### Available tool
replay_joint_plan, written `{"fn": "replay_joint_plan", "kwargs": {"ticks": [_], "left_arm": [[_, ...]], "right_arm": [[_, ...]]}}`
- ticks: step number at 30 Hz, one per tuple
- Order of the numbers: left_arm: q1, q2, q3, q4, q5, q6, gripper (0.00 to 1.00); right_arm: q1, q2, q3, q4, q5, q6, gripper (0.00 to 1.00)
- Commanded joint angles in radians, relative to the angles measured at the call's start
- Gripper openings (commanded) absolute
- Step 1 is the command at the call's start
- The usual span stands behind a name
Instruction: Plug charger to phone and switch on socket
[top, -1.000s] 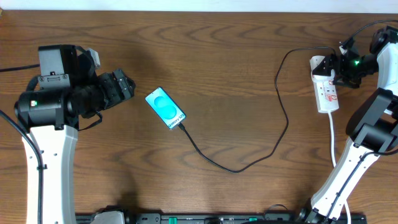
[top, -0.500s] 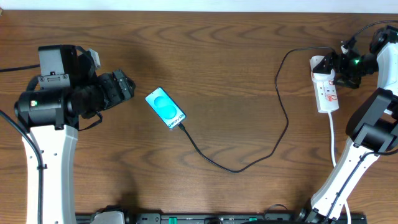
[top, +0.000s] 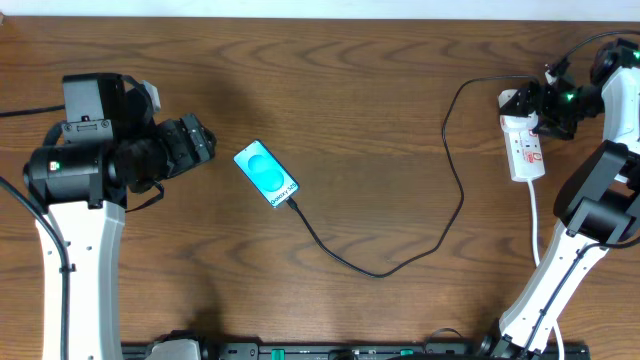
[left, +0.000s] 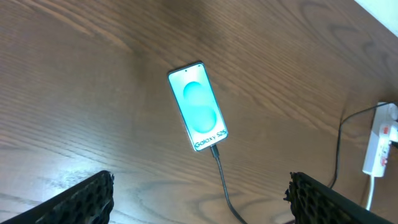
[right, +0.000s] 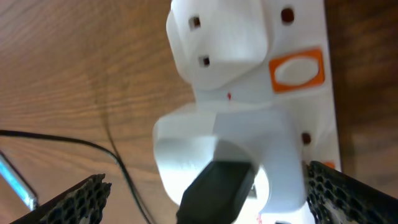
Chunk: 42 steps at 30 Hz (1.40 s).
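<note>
The phone (top: 266, 173) lies face up on the wooden table, teal screen lit, also in the left wrist view (left: 198, 107). The charger (top: 380, 273), a thin black cable, has its tip at the phone's lower end (left: 214, 150) and loops right and up to the socket (top: 527, 148). My left gripper (top: 205, 140) hovers open left of the phone, with nothing between its fingers (left: 202, 205). My right gripper (top: 537, 105) hangs open over the socket's far end. Its fingers (right: 348, 193) straddle a white adapter (right: 217, 143) carrying a black plug (right: 217, 186).
An orange switch (right: 298, 70) shows on the socket body beside a second white plug (right: 217, 37). The socket's white cord (top: 537, 225) runs toward the front edge past the right arm's base. The left arm's base (top: 75, 250) stands at the front left.
The right gripper has crept slightly toward the far end of the socket. The left arm, phone and cable have stayed put.
</note>
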Motion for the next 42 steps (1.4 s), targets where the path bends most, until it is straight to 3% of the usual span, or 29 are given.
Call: {"fn": "replay_joint_plan", "kwargs": {"ticks": [1,42], "left_arm": [[0.001,0.001,0.000,-0.006,-0.030,0.010,0.90],[0.001,0.001,0.000,-0.010,-0.032,0.010,0.90]], "right_arm": [[0.025,0.010,-0.044,0.023,-0.027,0.029,0.99],[0.037,0.008,-0.063,0.002,-0.087,0.119,0.99]]}}
